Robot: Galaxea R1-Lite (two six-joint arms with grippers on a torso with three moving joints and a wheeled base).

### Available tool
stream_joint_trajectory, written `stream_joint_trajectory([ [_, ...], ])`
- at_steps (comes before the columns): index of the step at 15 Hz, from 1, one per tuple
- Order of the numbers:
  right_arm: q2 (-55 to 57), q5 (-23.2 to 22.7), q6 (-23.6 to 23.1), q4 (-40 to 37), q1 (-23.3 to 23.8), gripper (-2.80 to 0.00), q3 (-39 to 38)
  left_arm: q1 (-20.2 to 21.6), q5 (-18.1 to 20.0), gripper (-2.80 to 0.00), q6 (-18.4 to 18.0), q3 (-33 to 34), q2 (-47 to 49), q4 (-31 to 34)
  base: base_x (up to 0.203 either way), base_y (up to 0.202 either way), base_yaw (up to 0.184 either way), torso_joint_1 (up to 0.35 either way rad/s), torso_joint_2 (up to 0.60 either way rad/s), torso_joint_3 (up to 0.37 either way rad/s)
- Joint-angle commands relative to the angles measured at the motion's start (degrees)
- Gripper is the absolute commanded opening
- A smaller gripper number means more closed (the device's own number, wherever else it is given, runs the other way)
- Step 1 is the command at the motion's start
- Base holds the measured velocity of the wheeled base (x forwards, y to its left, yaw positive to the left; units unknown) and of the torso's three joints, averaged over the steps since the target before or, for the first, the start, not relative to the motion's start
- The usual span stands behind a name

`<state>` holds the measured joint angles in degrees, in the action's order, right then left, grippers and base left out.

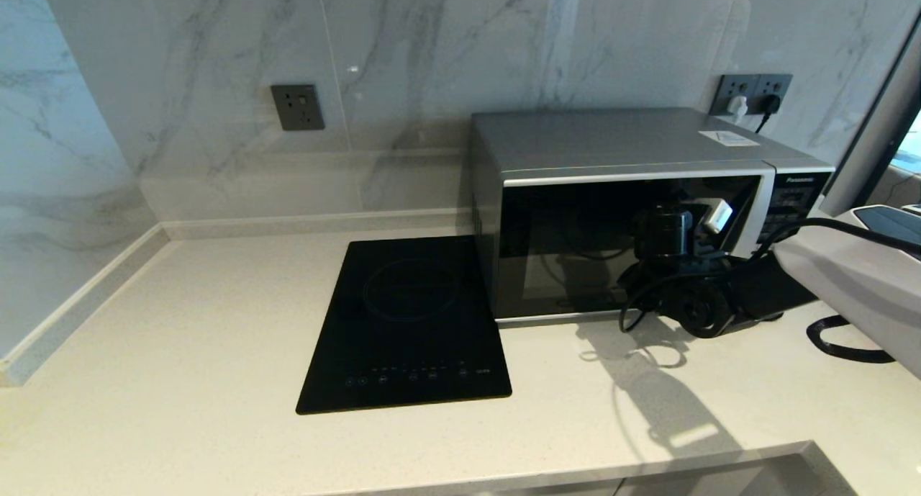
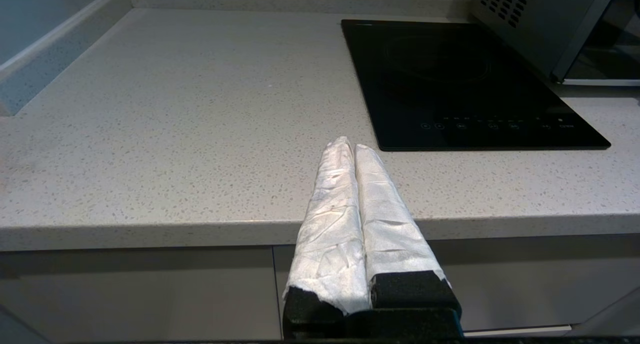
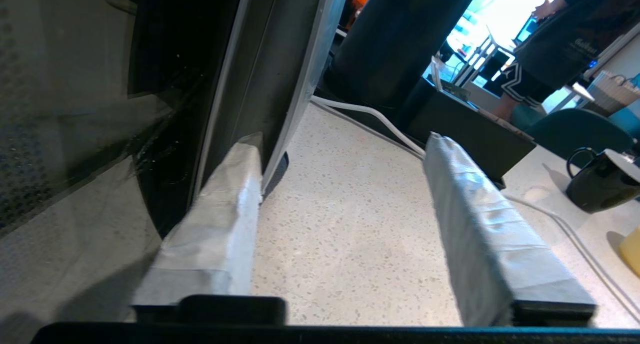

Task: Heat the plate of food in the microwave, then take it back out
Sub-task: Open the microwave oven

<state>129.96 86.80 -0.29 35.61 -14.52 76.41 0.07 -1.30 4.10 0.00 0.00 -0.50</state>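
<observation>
The microwave [image 1: 619, 143] stands at the back right of the counter with its dark glass door [image 1: 568, 251] closed. The plate of food is out of view. My right gripper [image 1: 709, 226] is in front of the door's right side, next to the button panel [image 1: 791, 208]. In the right wrist view this gripper [image 3: 342, 142] is open with only bare counter between its taped fingers, and one finger [image 3: 230, 194] lies right beside the microwave's [image 3: 150, 84] door edge. My left gripper [image 2: 350, 144] is shut on nothing and hangs just off the counter's front edge.
A flat black cooktop [image 1: 406, 323] is set in the counter left of the microwave. Wall sockets [image 1: 752, 93] sit behind the microwave, with plugs in them. A white cable [image 3: 380, 122], a black mug [image 3: 600, 184] and a standing person [image 3: 555, 49] are to the microwave's right.
</observation>
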Motion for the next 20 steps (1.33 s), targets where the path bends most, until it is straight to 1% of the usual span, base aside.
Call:
stream_joint_trajectory([
  [1,0.11,0.87,-0.41,-0.01,0.02,-2.80,0.14,0.01,-0.01,-2.80,0.03,0.00,0.09,-0.03,0.000,0.000,0.000,0.000,0.00,0.000],
  [20,-0.94,0.87,-0.41,-0.01,0.19,-2.80,-1.44,0.01,-0.01,-2.80,0.03,0.00,0.09,-0.03,0.000,0.000,0.000,0.000,0.00,0.000],
])
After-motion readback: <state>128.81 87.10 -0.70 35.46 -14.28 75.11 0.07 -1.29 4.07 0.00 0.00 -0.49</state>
